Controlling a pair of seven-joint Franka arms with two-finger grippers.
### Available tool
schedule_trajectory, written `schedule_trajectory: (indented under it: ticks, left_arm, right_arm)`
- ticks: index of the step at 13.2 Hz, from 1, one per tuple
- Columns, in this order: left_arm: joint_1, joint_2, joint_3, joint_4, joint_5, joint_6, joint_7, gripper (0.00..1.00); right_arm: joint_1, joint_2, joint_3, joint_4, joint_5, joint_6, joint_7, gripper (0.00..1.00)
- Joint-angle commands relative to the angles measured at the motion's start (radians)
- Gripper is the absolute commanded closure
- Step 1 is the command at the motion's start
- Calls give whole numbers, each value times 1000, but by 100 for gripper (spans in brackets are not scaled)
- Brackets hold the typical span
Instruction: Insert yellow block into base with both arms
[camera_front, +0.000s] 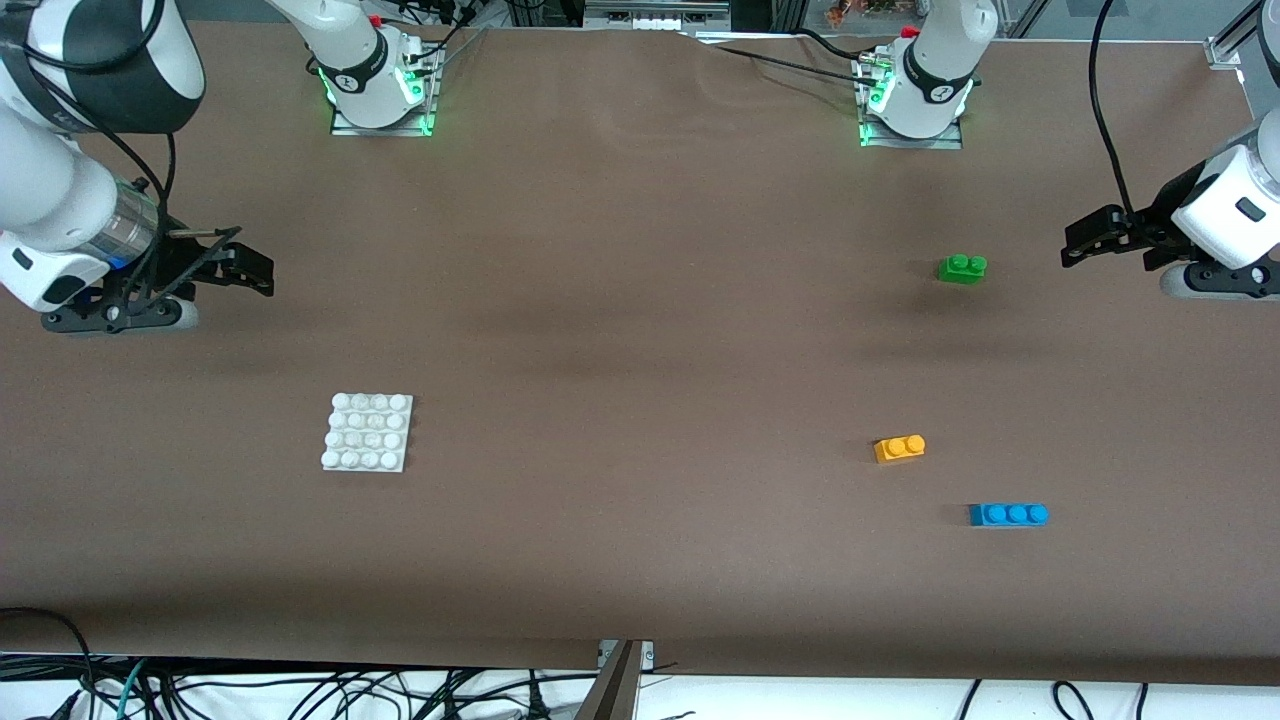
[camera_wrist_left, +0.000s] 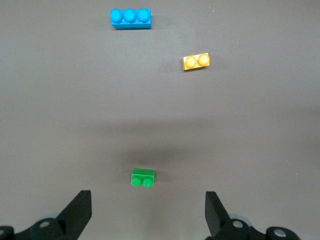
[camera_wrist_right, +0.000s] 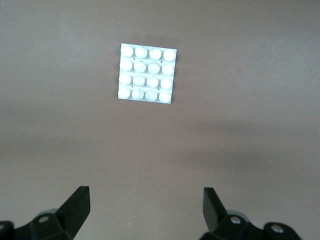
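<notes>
Arms both raised at table ends; left gripper (camera_wrist_left: 147, 215) jaws spread wide, empty, above table near green brick (camera_wrist_left: 143, 178); right gripper (camera_wrist_right: 145, 212) likewise wide, empty; yellow block (camera_front: 899, 448) on table between green brick and blue brick (camera_front: 1008, 514); base (camera_front: 367, 431) toward right arm's end.

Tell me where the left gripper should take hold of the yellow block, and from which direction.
Probably from straight above. The yellow block lies flat and alone on the table, studs up, so its two long side walls are free. The open left gripper could close across the short width, fingers below the studs, turned to match the block's slight skew.
</notes>
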Motion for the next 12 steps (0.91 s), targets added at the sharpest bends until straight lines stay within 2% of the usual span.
schedule_trajectory:
  ticks: [1, 4, 12]
  left_arm:
    - [0, 15, -3, 31, 19, -14, 18, 0]
    - [0, 15, -3, 31, 19, -14, 18, 0]
    - [0, 15, -1, 31, 17, -14, 18, 0]
  right_arm:
    - [-6, 24, -11, -78, -7, 126, -3, 0]
    - [-6, 91, -16, -111, -5, 260, -3, 0]
    - [-24, 383, -24, -134, 12, 695, -15, 0]
